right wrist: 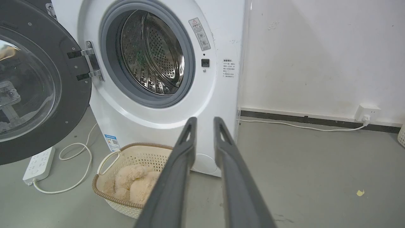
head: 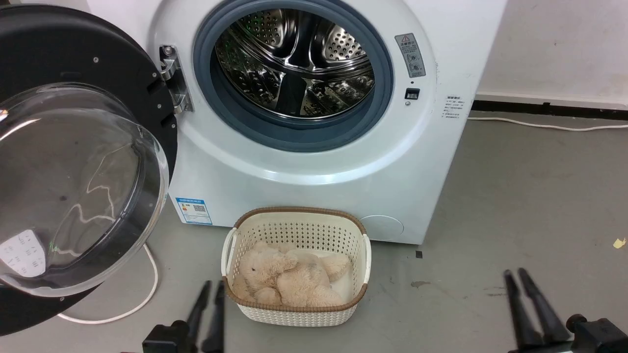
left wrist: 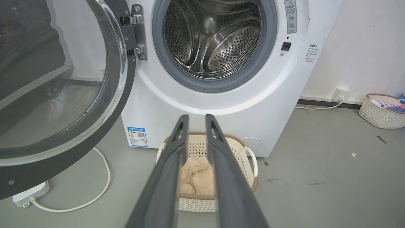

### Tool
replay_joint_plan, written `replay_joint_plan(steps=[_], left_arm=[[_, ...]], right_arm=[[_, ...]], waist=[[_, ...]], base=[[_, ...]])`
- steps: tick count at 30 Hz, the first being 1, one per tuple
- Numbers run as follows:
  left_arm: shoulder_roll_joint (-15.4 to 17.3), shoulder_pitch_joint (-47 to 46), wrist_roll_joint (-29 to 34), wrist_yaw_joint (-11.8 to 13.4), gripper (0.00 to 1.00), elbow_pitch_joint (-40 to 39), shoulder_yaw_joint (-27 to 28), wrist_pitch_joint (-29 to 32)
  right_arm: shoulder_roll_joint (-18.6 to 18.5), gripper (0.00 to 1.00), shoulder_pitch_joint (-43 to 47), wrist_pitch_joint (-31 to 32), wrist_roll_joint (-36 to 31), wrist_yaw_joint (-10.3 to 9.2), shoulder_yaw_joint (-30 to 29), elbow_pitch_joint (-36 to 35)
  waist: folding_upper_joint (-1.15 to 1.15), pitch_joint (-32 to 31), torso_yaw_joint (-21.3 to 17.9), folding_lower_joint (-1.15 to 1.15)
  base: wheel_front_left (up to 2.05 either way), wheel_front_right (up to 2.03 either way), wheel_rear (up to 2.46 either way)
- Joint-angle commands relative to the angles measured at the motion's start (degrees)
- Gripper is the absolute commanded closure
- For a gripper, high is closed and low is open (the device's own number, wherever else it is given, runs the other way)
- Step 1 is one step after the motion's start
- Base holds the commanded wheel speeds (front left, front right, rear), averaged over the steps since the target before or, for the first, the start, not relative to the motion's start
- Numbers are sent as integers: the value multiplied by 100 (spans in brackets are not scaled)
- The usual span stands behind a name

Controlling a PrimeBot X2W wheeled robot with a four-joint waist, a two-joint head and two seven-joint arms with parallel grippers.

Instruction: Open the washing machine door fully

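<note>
Glossy, round black washing machine door [head: 73,49], clear bulged glass, stands wide at left; your left gripper [head: 212,284] and right gripper [head: 515,272] point forward, narrowly parted, empty.

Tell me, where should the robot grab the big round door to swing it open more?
Probably the thin black rim of the washing machine door, on the edge far from the hinge, coming from the front with the left gripper. The glass bowl bulges, too wide and slippery to pinch.
</note>
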Motion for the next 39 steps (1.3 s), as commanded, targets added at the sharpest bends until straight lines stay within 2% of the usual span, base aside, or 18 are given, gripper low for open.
replay_joint_plan(steps=[1, 39], left_arm=[[-1, -1, 3, -1, 100, -1, 0, 3], [-167, -144, 433, -185, 100, -201, 384, 465]], right_arm=[[0, 100, -1, 3, -1, 0, -1, 0], [5, 100, -225, 469, -147, 1, 125, -57]], waist=[[0, 0, 0, 0], [0, 26, -49, 0]], base=[[0, 0, 0], [0, 0, 0]])
